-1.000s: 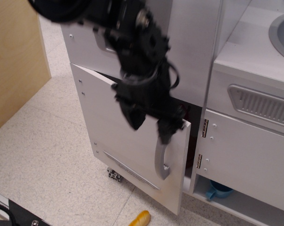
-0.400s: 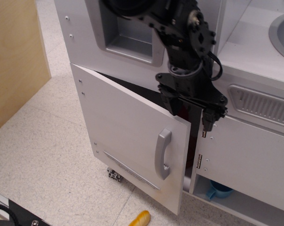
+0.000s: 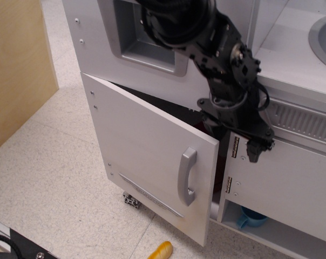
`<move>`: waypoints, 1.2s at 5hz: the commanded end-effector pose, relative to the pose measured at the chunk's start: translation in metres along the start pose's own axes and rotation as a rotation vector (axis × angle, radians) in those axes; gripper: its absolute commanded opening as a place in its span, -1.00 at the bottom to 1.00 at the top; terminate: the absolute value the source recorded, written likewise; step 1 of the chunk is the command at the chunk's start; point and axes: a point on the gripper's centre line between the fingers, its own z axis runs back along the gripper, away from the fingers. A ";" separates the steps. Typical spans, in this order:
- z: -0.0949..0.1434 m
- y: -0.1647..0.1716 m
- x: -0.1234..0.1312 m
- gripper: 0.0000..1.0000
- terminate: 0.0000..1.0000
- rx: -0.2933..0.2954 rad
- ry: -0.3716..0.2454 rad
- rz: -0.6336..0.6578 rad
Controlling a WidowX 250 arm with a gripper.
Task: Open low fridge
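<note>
The low fridge door (image 3: 147,156) is a large white square panel, swung partly open toward me, hinged at its left. Its curved silver handle (image 3: 187,176) and thin silver vent strip (image 3: 151,195) face me. A dark gap shows behind the door's top and right edges. My black gripper (image 3: 255,150) hangs to the right of the door's free edge, in front of the neighbouring white door, clear of the handle. Its fingers are seen from the side; they are wide open. It holds nothing that I can see.
Above the fridge is a white panel with a recessed grey niche (image 3: 147,46). To the right stand a ribbed grey grille (image 3: 308,121), a white door (image 3: 284,186) and a blue cup (image 3: 249,218) on a low shelf. A yellow object (image 3: 160,251) lies on the floor. A wooden panel (image 3: 17,65) stands left.
My gripper has left the handle and moved right and up, away from the door. The door stays ajar at the same angle.
</note>
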 end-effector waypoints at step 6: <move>0.043 0.140 -0.106 1.00 -1.00 0.245 0.178 0.242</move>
